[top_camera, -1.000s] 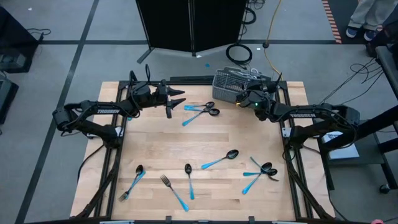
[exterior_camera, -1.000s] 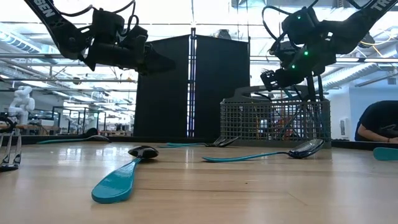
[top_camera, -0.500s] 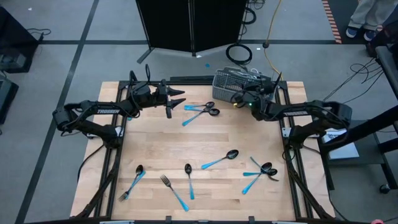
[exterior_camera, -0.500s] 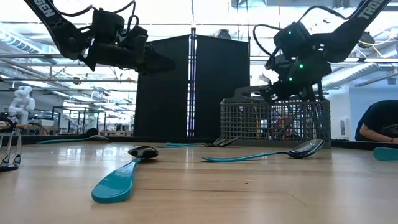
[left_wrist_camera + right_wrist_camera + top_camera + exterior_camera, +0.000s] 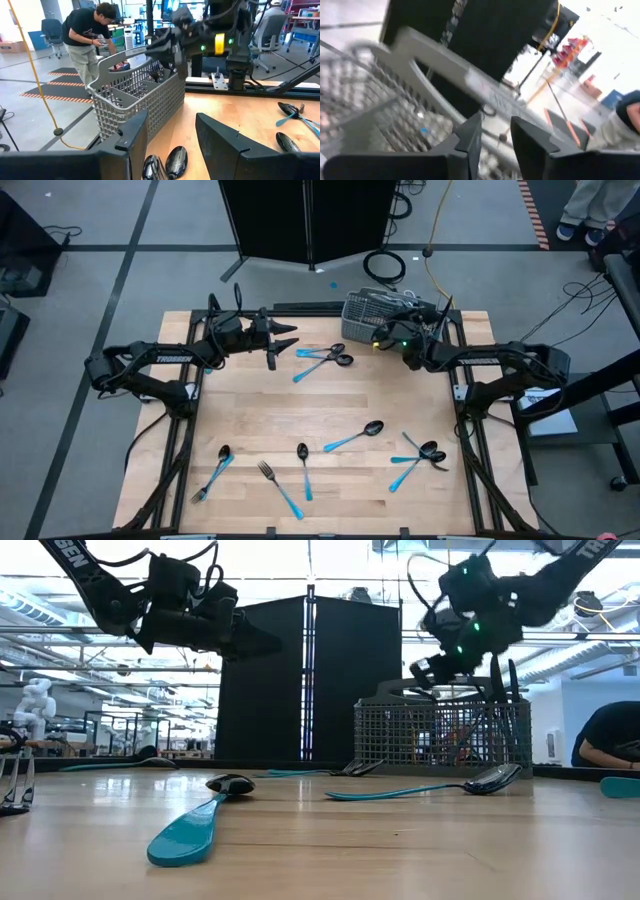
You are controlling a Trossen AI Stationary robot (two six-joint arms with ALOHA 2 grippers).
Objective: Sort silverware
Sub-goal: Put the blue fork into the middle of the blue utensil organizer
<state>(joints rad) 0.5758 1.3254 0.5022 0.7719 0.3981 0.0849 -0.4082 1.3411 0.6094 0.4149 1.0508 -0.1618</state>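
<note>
Silverware with light-blue handles lies scattered on the wooden table: two spoons (image 5: 328, 356) and a fork at the far middle, a spoon (image 5: 356, 437), a spoon (image 5: 303, 468), a fork (image 5: 279, 486), a spoon (image 5: 215, 470) and a small cluster (image 5: 420, 454) nearer the front. The grey mesh basket (image 5: 372, 312) stands at the far right with some utensils upright inside (image 5: 500, 690). My right gripper (image 5: 386, 338) hovers open at the basket's near side, above its rim (image 5: 424, 670); nothing is between its fingers (image 5: 495, 135). My left gripper (image 5: 285, 340) hangs open above the table's far left, pointing level at the basket (image 5: 172, 132).
A black cabinet (image 5: 305, 220) stands behind the table and cables lie by the basket. A person (image 5: 87, 40) bends over beyond the far edge; another sits at the right (image 5: 610, 735). The middle of the tabletop (image 5: 300, 405) is bare wood.
My right gripper has shifted toward the table's left along the basket's near side, dipping toward the rim and then rising again.
</note>
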